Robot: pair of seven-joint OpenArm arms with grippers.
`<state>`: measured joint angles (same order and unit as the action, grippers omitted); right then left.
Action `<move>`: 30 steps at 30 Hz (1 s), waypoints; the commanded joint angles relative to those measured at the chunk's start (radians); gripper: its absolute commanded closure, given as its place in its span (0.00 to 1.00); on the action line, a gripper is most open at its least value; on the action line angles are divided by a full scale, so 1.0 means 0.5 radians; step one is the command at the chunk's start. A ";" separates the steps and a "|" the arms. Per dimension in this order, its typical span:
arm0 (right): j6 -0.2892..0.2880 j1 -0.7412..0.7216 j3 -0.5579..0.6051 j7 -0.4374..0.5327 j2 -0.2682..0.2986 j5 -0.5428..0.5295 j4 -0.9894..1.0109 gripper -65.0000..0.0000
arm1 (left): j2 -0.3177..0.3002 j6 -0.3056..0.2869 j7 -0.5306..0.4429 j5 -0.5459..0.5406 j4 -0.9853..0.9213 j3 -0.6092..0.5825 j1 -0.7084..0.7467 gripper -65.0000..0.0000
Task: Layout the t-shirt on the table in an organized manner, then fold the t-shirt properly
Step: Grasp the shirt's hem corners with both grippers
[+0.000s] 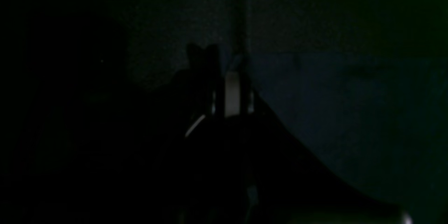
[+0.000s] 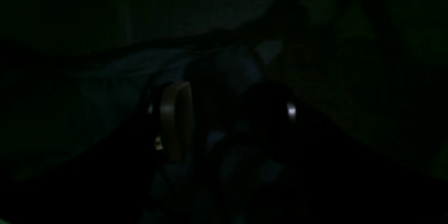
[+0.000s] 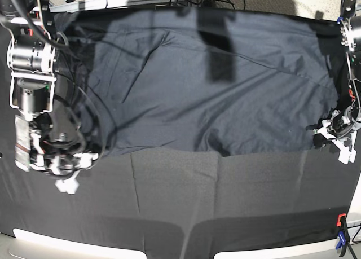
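Dark fabric dominates: both wrist views are nearly black. The t-shirt (image 3: 214, 95) lies spread across the far half of the counter (image 3: 225, 202), long axis running 9 to 3 o'clock; which end holds its collar is unclear. The left end effector (image 3: 326, 136) is pressed together at the shirt's 3 o'clock edge; the right end effector (image 3: 67, 167) is spread at its 8 o'clock corner.

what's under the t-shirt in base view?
The t-shirt lies spread on the table, whose black cloth shows bare along the near side. Whatever the shirt covers is hidden; nothing bulges through.
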<state>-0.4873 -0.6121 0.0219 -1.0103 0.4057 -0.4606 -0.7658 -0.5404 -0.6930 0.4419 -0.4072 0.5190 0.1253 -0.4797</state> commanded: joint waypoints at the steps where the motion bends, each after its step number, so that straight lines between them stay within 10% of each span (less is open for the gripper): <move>1: -0.024 -0.066 0.012 0.030 0.018 -0.019 -0.031 0.51 | -0.027 -0.010 0.011 0.011 0.016 0.004 -0.037 1.00; 15: -0.023 -0.067 0.037 0.247 0.008 -0.019 -0.031 0.81 | -0.027 -0.010 0.011 0.011 0.016 0.004 -0.037 1.00; 22: -0.021 -0.066 0.037 0.562 0.012 0.341 0.001 0.45 | -0.015 -0.010 0.010 0.011 0.016 0.004 -0.032 1.00; 30: -0.029 -0.066 0.037 0.941 -0.001 0.430 0.444 0.44 | -0.006 -0.010 0.003 0.012 0.016 0.004 -0.033 1.00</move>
<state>-0.5007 -0.6285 0.0433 -0.5255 0.3985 -0.2577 -0.5392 -0.5297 -0.6926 0.4267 -0.4076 0.5190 0.1253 -0.4770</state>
